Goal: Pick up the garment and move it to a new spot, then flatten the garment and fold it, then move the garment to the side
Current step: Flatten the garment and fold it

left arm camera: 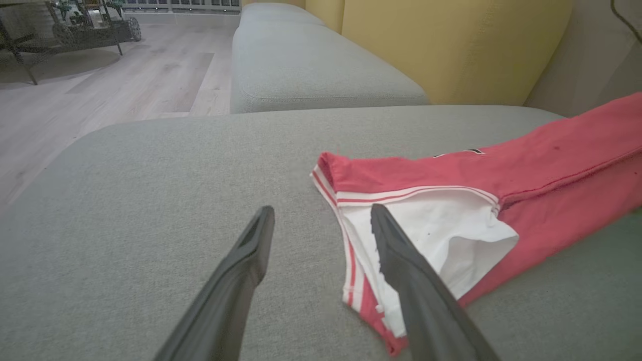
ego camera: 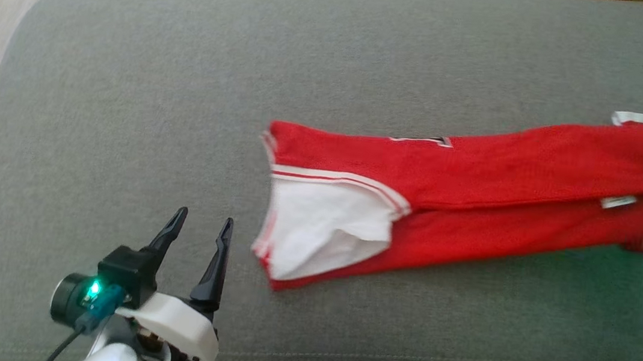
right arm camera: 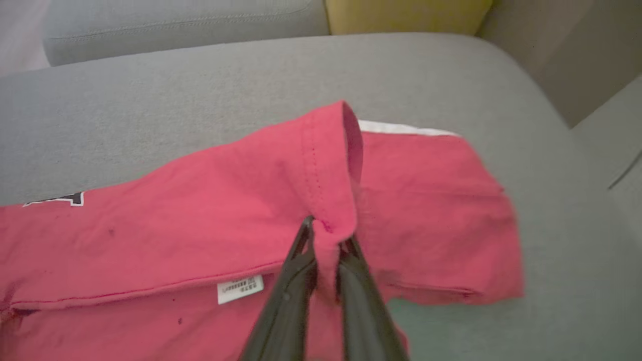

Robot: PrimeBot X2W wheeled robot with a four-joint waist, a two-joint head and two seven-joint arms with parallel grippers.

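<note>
At the lower left, the left gripper (ego camera: 205,217) is over the grey sofa cushion (ego camera: 126,91) with its jaws spread wide and nothing between them, just beside the white-lined, striped end of the red garment (ego camera: 478,186). The garment lies folded in a long band across the cushion toward the right. At its right end, the right gripper (right arm camera: 326,230) has its jaws pinching a raised fold of the red cloth.
</note>
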